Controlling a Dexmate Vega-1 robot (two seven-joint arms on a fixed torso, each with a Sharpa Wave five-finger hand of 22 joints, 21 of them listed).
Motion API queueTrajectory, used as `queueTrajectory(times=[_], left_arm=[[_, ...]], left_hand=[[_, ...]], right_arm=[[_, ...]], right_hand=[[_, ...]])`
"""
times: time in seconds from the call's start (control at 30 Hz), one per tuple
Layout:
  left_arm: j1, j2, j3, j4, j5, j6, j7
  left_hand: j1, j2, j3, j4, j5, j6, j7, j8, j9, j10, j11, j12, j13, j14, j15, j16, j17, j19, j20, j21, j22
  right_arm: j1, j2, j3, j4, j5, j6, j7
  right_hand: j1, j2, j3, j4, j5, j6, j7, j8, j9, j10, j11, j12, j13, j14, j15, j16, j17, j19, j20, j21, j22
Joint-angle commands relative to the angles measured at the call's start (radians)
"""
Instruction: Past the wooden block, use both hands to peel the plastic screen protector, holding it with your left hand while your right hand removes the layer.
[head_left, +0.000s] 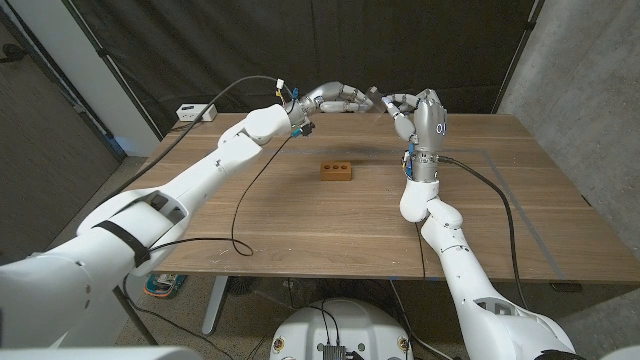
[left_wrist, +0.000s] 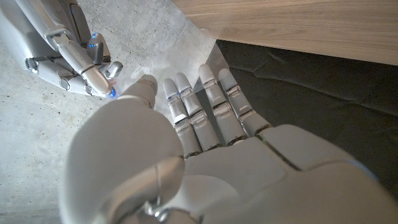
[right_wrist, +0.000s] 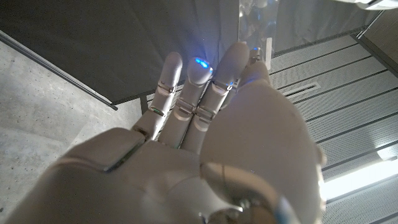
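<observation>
Both hands are raised together above the table's far side, beyond the small wooden block (head_left: 335, 170) with its three holes. My left hand (head_left: 335, 99) reaches in from the left with fingers stretched towards my right hand (head_left: 420, 116). The clear plastic screen protector (left_wrist: 186, 46) is near my left hand's (left_wrist: 205, 124) still-open fingertips. My right hand (left_wrist: 71, 59) pinches it. In the right wrist view my right hand (right_wrist: 211, 118) pinches a clear strip of the protector's layer (right_wrist: 255, 22) between thumb and fingertip.
The wooden table (head_left: 300, 215) carries a black cable (head_left: 240, 205) that loops across its left half. A white power box (head_left: 195, 112) sits at its far left corner. A dark curtain hangs behind the table, with a concrete wall to the right.
</observation>
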Motion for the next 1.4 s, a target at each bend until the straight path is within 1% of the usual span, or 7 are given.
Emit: queueTrajectory(times=[0.03, 0.17, 0.3, 0.57, 0.83, 1.03, 1.4], left_arm=[[-0.042, -0.032, 0.025, 0.051, 0.031, -0.033, -0.007], [-0.038, -0.033, 0.026, 0.041, 0.045, -0.028, 0.019], [-0.024, -0.028, 0.021, 0.013, 0.059, -0.005, 0.054], [-0.014, -0.019, 0.021, -0.018, 0.053, 0.036, 0.051], [-0.027, -0.040, 0.022, 0.023, -0.035, 0.023, -0.059], [0.003, -0.023, 0.017, -0.047, -0.043, 0.078, -0.047], [0.003, -0.044, 0.005, -0.011, -0.125, 0.074, -0.116]], left_hand=[[0.038, 0.006, 0.018, -0.017, -0.007, 0.031, 0.002, 0.008, 0.003, 0.030, -0.001, 0.011, 0.004, 0.014, -0.137, 0.009, 0.006, -0.001, 0.005, 0.012, 0.003], [0.072, 0.015, 0.032, -0.037, -0.012, 0.083, 0.016, 0.022, 0.003, 0.059, 0.003, 0.019, 0.008, 0.035, -0.139, 0.019, 0.012, 0.006, 0.001, 0.017, 0.004], [0.141, 0.060, 0.043, -0.074, -0.036, 0.251, 0.050, 0.081, 0.008, 0.186, 0.012, 0.071, 0.031, 0.153, -0.149, 0.075, 0.046, 0.050, -0.019, 0.050, 0.008], [0.149, 0.079, 0.032, -0.077, -0.048, 0.295, 0.096, 0.100, 0.020, 0.233, 0.020, 0.103, 0.054, 0.227, -0.144, 0.109, 0.079, 0.086, -0.027, 0.082, 0.012], [0.128, 0.101, 0.023, -0.059, -0.049, 0.295, 0.133, 0.109, 0.043, 0.246, 0.028, 0.126, 0.078, 0.239, -0.130, 0.107, 0.100, 0.085, -0.014, 0.103, 0.015], [0.121, 0.109, 0.025, -0.054, -0.047, 0.308, 0.142, 0.118, 0.052, 0.256, 0.040, 0.139, 0.088, 0.248, -0.136, 0.104, 0.104, 0.088, -0.016, 0.113, 0.015], [0.128, 0.099, 0.026, -0.066, -0.048, 0.329, 0.147, 0.128, 0.063, 0.278, 0.047, 0.157, 0.102, 0.278, -0.134, 0.109, 0.110, 0.102, -0.026, 0.129, 0.013]], right_arm=[[0.005, 0.000, 0.004, 0.003, -0.007, 0.024, 0.000], [0.008, 0.001, 0.006, 0.006, -0.008, 0.026, 0.000], [0.012, -0.001, 0.006, 0.010, -0.006, 0.027, 0.000], [0.019, -0.033, -0.032, 0.017, 0.023, -0.001, 0.000], [0.035, -0.180, -0.231, -0.008, 0.197, -0.170, 0.000], [0.065, -0.304, -0.403, -0.047, 0.341, -0.305, 0.000], [0.109, -0.390, -0.545, -0.057, 0.367, -0.402, 0.000]], right_hand=[[0.009, 0.007, -0.003, -0.002, 0.005, 0.040, 0.006, 0.005, 0.007, -0.005, 0.001, 0.004, 0.008, 0.005, -0.008, -0.004, 0.001, -0.005, -0.156, 0.008, -0.001], [0.010, 0.008, -0.004, -0.002, 0.006, 0.041, 0.006, 0.005, 0.007, -0.004, 0.000, 0.002, 0.005, 0.008, -0.008, -0.003, 0.003, -0.005, -0.156, 0.011, -0.004], [0.008, 0.008, -0.006, 0.000, 0.005, 0.040, 0.007, 0.004, 0.007, -0.005, 0.001, 0.002, 0.006, 0.007, -0.008, -0.006, 0.002, -0.006, -0.156, 0.012, -0.008], [0.003, 0.008, -0.011, 0.003, 0.005, 0.037, 0.007, 0.004, 0.010, -0.011, 0.001, 0.000, 0.010, 0.005, -0.008, -0.010, 0.001, -0.009, -0.154, 0.014, -0.017], [0.000, 0.005, -0.020, 0.006, 0.003, 0.016, -0.001, 0.007, 0.028, -0.043, -0.005, -0.011, 0.026, -0.022, -0.010, -0.039, -0.021, -0.029, -0.151, 0.003, -0.035], [-0.004, 0.001, -0.030, 0.008, 0.004, 0.011, -0.008, 0.007, 0.030, -0.044, -0.008, -0.020, 0.026, -0.032, -0.010, -0.045, -0.019, -0.037, -0.150, 0.000, -0.045], [0.006, -0.011, -0.051, 0.005, 0.012, 0.027, -0.018, 0.005, 0.022, -0.036, -0.013, -0.016, 0.055, -0.032, -0.007, -0.023, 0.022, -0.071, -0.156, 0.032, -0.042]])
